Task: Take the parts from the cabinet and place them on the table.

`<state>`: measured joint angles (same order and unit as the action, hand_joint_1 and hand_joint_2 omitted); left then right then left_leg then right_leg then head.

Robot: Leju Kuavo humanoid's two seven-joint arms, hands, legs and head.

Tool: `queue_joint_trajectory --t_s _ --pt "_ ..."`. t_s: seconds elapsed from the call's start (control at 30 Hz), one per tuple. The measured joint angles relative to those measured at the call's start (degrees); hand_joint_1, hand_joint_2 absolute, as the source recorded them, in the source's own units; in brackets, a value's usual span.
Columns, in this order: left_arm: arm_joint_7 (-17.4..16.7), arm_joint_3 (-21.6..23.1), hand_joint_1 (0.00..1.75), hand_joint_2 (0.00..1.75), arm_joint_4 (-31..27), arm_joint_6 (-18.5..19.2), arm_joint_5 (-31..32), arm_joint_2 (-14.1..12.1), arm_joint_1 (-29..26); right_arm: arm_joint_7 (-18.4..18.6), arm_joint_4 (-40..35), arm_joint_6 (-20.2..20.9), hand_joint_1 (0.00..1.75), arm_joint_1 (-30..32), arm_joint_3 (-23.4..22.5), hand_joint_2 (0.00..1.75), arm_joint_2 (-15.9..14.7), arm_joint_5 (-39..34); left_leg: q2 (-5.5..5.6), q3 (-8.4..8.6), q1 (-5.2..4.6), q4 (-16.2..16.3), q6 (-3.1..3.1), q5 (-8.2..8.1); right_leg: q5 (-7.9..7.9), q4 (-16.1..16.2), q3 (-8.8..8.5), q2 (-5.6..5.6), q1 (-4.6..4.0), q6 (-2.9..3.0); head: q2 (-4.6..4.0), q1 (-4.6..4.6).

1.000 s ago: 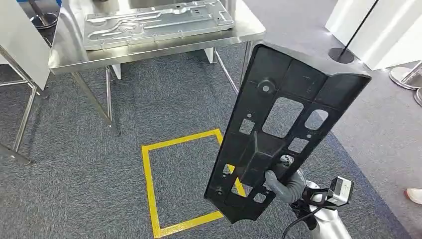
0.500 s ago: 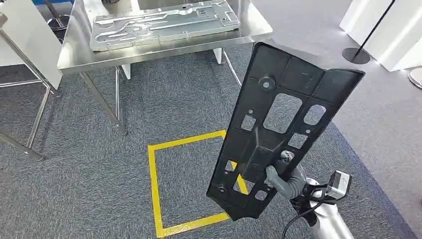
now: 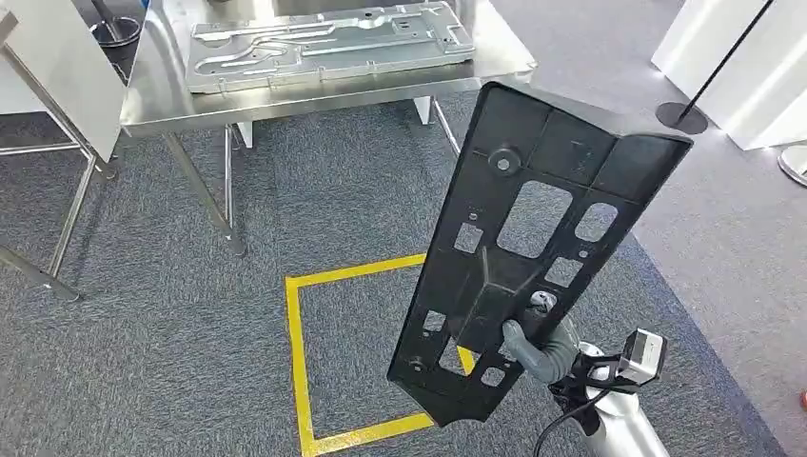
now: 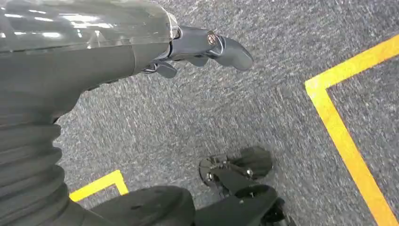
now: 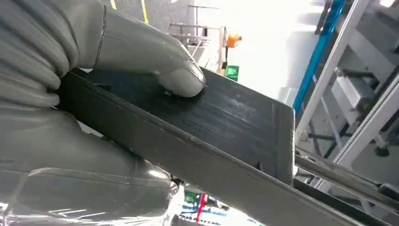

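A long black plastic panel (image 3: 533, 238) with several cut-outs stands nearly upright in front of me. My right hand (image 3: 541, 345) grips it near its lower end. In the right wrist view the grey thumb (image 5: 160, 66) presses on the black panel (image 5: 226, 127). A steel table (image 3: 171, 90) stands ahead at the upper left, and a silver stamped metal part (image 3: 328, 43) lies flat on it. My left hand (image 4: 202, 47) hangs over the carpet with nothing in it, its fingers open.
A yellow taped square (image 3: 314, 362) marks the grey carpet below the panel. A white frame with metal legs (image 3: 52, 105) stands left of the table. A black stand base (image 3: 680, 116) and white panels (image 3: 752, 67) are at the far right.
The whole view has shifted a little: the table and taped square now sit farther right and lower. The panel stays in my right hand, held the same way.
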<state>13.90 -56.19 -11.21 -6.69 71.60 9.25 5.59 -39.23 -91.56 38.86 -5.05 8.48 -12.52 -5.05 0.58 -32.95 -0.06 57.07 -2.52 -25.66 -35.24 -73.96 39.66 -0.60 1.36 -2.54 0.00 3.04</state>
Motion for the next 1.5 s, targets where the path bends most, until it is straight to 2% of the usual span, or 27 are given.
queue_joint_trajectory --t_s 0.03,0.07,0.17,0.2,0.3,0.4,0.5,0.53,0.57,0.6,0.67,0.7,0.73,0.83,0.9,0.93,1.0,1.03,1.07,1.1,1.17,1.2,1.23,1.33,1.4,1.43,1.5 --pt "0.0 0.0 0.00 1.75 0.0 0.0 0.0 0.0 -0.1 0.0 0.0 0.0 1.75 0.1 0.0 1.75 0.0 0.0 0.10 0.06 -0.03 0.1 0.02 -0.09 0.21 -1.7 1.30 0.00 0.00 -0.05 0.00 0.00" --pt "0.1 0.0 0.00 1.75 0.0 0.0 0.0 0.0 -0.1 0.0 0.0 0.1 1.75 0.1 0.0 1.75 0.0 0.0 0.20 0.24 -0.03 0.1 0.05 -0.24 1.80 -0.7 1.26 0.00 0.01 -0.04 0.00 0.00" --pt "0.2 -0.1 0.00 1.75 0.0 0.2 0.0 0.0 -0.1 0.0 0.0 0.2 1.75 -0.1 0.1 1.75 0.0 -0.1 0.59 1.16 -0.03 0.3 0.54 -0.94 10.12 13.7 -5.01 0.00 -0.01 0.55 0.00 -0.02" --pt "0.2 -0.1 0.00 1.75 0.0 0.3 -0.1 0.0 -0.2 0.0 0.1 0.3 1.75 -0.2 0.1 1.75 0.0 -0.2 0.64 1.05 -0.20 0.4 0.86 -1.18 9.29 15.4 -6.06 0.01 -0.16 0.86 0.00 -0.02" --pt "0.2 -0.1 0.00 1.75 0.0 0.3 -0.2 -0.1 -0.2 0.0 0.2 0.4 1.75 -0.3 0.2 1.75 0.0 -0.3 0.63 0.91 -0.25 0.3 1.71 -1.47 9.10 15.9 -5.73 0.10 -0.64 1.57 0.00 0.00" --pt "0.2 -0.2 0.00 1.75 0.0 0.3 -0.3 -0.1 -0.2 0.0 0.2 0.5 1.75 -0.5 0.2 1.75 0.0 -0.3 0.38 0.48 -0.24 2.7 2.82 -3.18 9.15 16.7 -6.65 -0.07 0.00 2.52 0.00 0.00" --pt "0.2 -0.4 0.00 1.75 0.0 0.3 -0.3 -0.1 -0.4 0.0 0.2 0.6 1.75 -0.6 0.2 1.75 0.0 -0.3 0.05 -6.67 0.15 16.6 3.58 -9.51 8.77 16.7 -6.92 -0.26 -0.14 3.05 0.00 0.00" --pt "0.2 -0.4 0.00 1.75 0.0 0.3 -0.3 -0.1 -0.4 0.0 0.2 0.6 1.75 -0.6 0.3 1.75 0.0 -0.3 0.01 -8.08 0.18 18.9 3.68 -9.86 8.69 16.7 -6.98 -0.25 -0.16 3.05 0.00 0.00" --pt "0.2 -0.5 0.00 1.75 0.0 0.3 -0.3 -0.1 -0.5 0.0 0.3 0.6 1.75 -0.5 0.3 1.75 0.0 -0.3 -0.05 -8.65 0.23 19.1 3.74 -8.80 8.53 16.6 -7.17 -0.22 -0.14 3.02 0.00 0.00" --pt "0.2 -0.5 0.00 1.75 0.0 0.3 -0.3 -0.1 -0.5 0.0 0.3 0.6 1.75 -0.5 0.3 1.75 0.0 -0.3 -0.13 -7.59 0.25 16.2 3.67 -6.56 8.31 16.6 -7.46 -0.16 -0.11 2.90 0.00 0.00" --pt "0.2 -0.5 0.00 1.75 0.0 0.3 -0.3 -0.2 -0.5 0.0 0.3 0.7 1.75 -0.6 0.3 1.75 0.0 -0.3 -0.18 -2.95 0.27 6.0 3.32 -0.77 7.79 16.6 -8.35 -0.14 -0.07 2.58 0.00 0.00" --pt "0.2 -0.5 0.00 1.75 0.0 0.3 -0.3 -0.2 -0.5 0.0 0.3 0.7 1.75 -0.6 0.3 1.75 0.0 -0.3 -0.21 -1.17 0.24 1.6 2.92 0.50 7.51 16.6 -8.60 -0.17 -0.07 2.35 0.00 0.00" --pt "0.2 -0.6 0.00 1.75 0.0 0.3 -0.3 -0.2 -0.5 0.0 0.3 0.7 1.75 -0.7 0.3 1.75 0.0 -0.3 -0.17 -0.69 -0.17 0.8 2.55 -0.18 7.28 16.4 -8.51 -0.08 -0.52 1.99 0.00 0.00" --pt "0.2 -0.8 0.00 1.75 0.0 0.3 -0.4 -0.2 -0.7 0.0 0.5 0.8 1.75 -0.8 0.4 1.75 0.0 -0.3 -0.06 -0.85 -0.39 1.1 1.65 -0.40 7.24 16.8 -8.62 -0.08 -0.32 1.12 0.00 0.00" --pt "0.3 -0.9 0.00 1.75 0.0 0.2 -0.5 -0.2 -0.6 0.0 0.5 0.8 1.75 -0.9 0.5 1.75 0.1 -0.3 0.05 -0.01 0.10 0.1 0.86 0.03 6.36 15.8 -8.77 -0.02 -0.09 0.49 0.00 -0.02" --pt "0.4 -1.0 0.00 1.75 0.0 0.2 -0.5 -0.2 -0.5 0.0 0.5 0.8 1.75 -1.1 0.6 1.75 0.2 -0.2 0.04 0.13 0.17 0.0 0.54 -0.11 4.84 13.1 -7.36 0.01 -0.13 0.45 0.00 0.00" --pt "0.5 -1.0 0.00 1.75 0.0 0.2 -0.7 -0.2 -0.5 0.0 0.5 0.8 1.75 -1.1 0.7 1.75 0.2 -0.1 0.04 0.32 0.05 0.1 0.16 -0.38 0.90 3.7 -2.24 0.01 -0.05 0.30 0.00 -0.02" --pt "0.5 -1.0 0.00 1.75 0.0 0.2 -0.7 -0.2 -0.6 0.0 0.7 0.7 1.75 -0.9 0.8 1.75 0.2 0.0 0.07 0.40 -0.01 0.1 0.11 -0.52 -0.12 -0.1 0.09 0.01 -0.05 0.22 0.00 -0.02" --pt "0.3 -1.1 0.00 1.75 0.0 0.2 -0.7 -0.3 -0.7 0.0 0.8 0.6 1.75 -0.7 0.9 1.75 0.2 0.2 0.15 0.58 -0.05 0.1 0.11 -0.69 0.35 -1.7 1.47 0.01 -0.05 0.22 0.00 -0.02" --pt "0.1 -1.1 0.00 1.75 0.0 0.2 -0.7 -0.3 -0.8 0.0 0.8 0.3 1.75 -0.5 1.0 1.75 0.2 0.5 0.25 0.92 -0.05 0.1 0.17 -0.93 2.44 -0.1 1.14 0.01 -0.05 0.27 0.00 -0.02" --pt "0.0 -1.1 0.00 1.75 0.0 0.2 -0.3 -0.3 -0.8 0.0 0.7 -0.4 1.75 -0.4 1.4 1.75 0.2 1.0 0.45 1.83 -0.05 0.2 0.44 -1.54 8.53 9.5 -2.87 0.01 -0.05 0.63 0.00 -0.02" --pt "0.0 -1.1 0.00 1.75 0.0 0.3 0.0 -0.3 -0.8 0.0 0.3 -0.8 1.75 0.0 1.4 1.75 0.2 1.0 0.48 2.11 -0.06 0.3 0.62 -1.94 10.62 14.5 -5.02 -0.03 -0.07 0.90 0.00 -0.02" --pt "0.0 -1.1 0.00 1.75 0.0 0.4 0.2 -0.3 -0.8 0.0 0.0 -1.1 1.75 0.3 1.5 1.75 0.2 1.0 0.55 2.08 -0.37 0.4 1.01 -2.18 9.30 15.5 -5.72 -0.03 -0.58 0.95 0.00 -0.02" --pt "0.0 -1.1 0.00 1.75 0.0 0.4 0.6 -0.3 -0.9 0.0 -1.1 -1.7 1.75 1.3 1.6 1.75 0.3 1.1 0.54 2.14 -0.19 0.2 1.82 -2.51 9.19 15.8 -5.58 0.30 -0.73 1.63 0.00 -0.02" --pt "0.1 -1.0 0.00 1.75 0.0 0.4 1.1 -0.3 -0.9 0.0 -2.3 -2.1 1.75 2.2 1.6 1.75 0.3 1.1 0.43 2.32 -0.12 1.0 2.66 -3.37 9.28 16.6 -6.33 0.22 -0.16 2.31 0.00 -0.02" --pt "0.1 -1.0 0.00 1.75 0.0 0.5 1.2 -0.3 -0.9 0.0 -2.7 -2.2 1.75 2.5 1.6 1.75 0.2 1.1 0.26 1.45 -0.16 3.1 2.90 -4.66 9.08 16.6 -6.56 0.19 -0.10 2.63 0.00 0.00" --pt "0.1 -0.9 0.00 1.75 0.0 0.7 1.6 -0.3 -0.9 0.0 -3.6 -2.3 1.75 3.3 1.6 1.75 0.1 1.3 0.07 -3.34 0.11 12.5 3.40 -9.11 8.79 16.6 -6.86 0.08 -0.19 3.01 0.00 0.00"
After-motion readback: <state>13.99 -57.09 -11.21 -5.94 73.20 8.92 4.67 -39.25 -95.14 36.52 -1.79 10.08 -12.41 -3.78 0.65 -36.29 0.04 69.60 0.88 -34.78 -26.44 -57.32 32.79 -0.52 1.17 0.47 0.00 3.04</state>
